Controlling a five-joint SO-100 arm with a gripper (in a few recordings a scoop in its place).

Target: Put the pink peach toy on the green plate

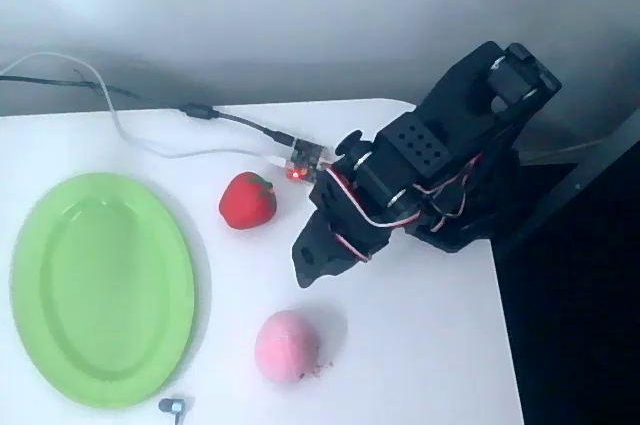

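Currently gripper [312, 263] is hovering mid-frame, jaw state unclear; pink peach toy [286, 346] is lying just below, green plate [60, 345] far left.

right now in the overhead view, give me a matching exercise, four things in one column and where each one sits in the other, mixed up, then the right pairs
Things:
1. pink peach toy
2. green plate
3. red strawberry toy
4. end effector

Places in the overhead view:
A. left part of the table, nothing lying on it
B. lower middle, below the black arm
C. between the two toys, touching neither
D. just right of the plate's upper rim, near the small circuit board

Pairs: 1-B, 2-A, 3-D, 4-C
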